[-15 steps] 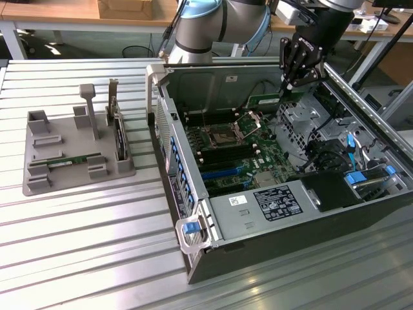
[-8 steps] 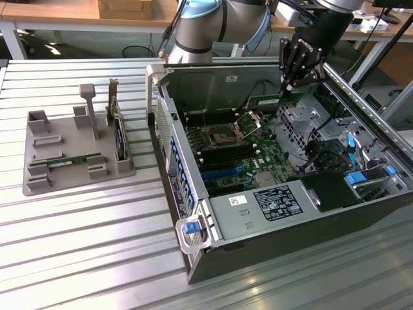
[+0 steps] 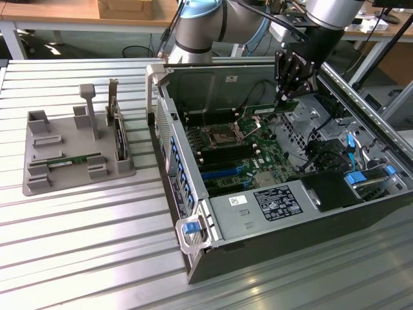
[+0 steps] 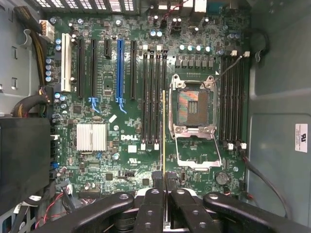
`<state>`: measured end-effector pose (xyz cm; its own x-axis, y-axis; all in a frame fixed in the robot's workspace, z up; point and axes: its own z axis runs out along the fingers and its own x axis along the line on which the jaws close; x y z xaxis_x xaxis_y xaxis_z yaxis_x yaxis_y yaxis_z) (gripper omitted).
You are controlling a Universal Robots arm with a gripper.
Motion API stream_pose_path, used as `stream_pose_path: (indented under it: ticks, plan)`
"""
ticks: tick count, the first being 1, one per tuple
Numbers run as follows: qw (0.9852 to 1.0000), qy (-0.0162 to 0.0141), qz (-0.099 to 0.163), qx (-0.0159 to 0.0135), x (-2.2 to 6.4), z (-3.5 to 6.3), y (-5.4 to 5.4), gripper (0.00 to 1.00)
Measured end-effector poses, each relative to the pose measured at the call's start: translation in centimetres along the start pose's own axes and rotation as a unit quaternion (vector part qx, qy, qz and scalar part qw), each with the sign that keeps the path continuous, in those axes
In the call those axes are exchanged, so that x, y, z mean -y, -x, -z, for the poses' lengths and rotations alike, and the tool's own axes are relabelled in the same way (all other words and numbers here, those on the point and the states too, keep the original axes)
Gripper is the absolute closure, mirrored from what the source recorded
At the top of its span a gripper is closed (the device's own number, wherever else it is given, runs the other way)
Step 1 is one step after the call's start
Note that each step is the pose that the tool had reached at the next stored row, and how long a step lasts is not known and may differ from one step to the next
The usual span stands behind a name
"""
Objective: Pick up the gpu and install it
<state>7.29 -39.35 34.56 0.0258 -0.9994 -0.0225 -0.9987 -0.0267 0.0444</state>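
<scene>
One green stick, held edge-on over the open computer case.

I hold the memory stick (image 4: 164,141) pinched between my closed fingers, and my gripper (image 3: 282,98) hangs above the motherboard (image 3: 232,152) inside the tower case (image 3: 258,213) that lies open on the slatted metal table (image 3: 84,245). From my wrist camera I see the stick as a thin yellowish edge running down beside the row of long black memory slots (image 4: 154,97), next to the bare CPU socket (image 4: 193,107), but I judge it is not yet seated: it looks above the board, not pressed in. So the pick-up is done, and the seating is what remains. Off to the exterior view's left the grey parts holder (image 3: 71,161) carries another green stick (image 3: 72,159) and the dark upright expansion card (image 3: 119,139).
</scene>
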Motion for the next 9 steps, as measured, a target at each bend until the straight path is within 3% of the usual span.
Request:
stream_pose_path:
  ticks: [9]
  plan:
    - [1.0000, 0.0000, 0.000, 0.0000, 0.02, -0.41, -0.01, 0.88]
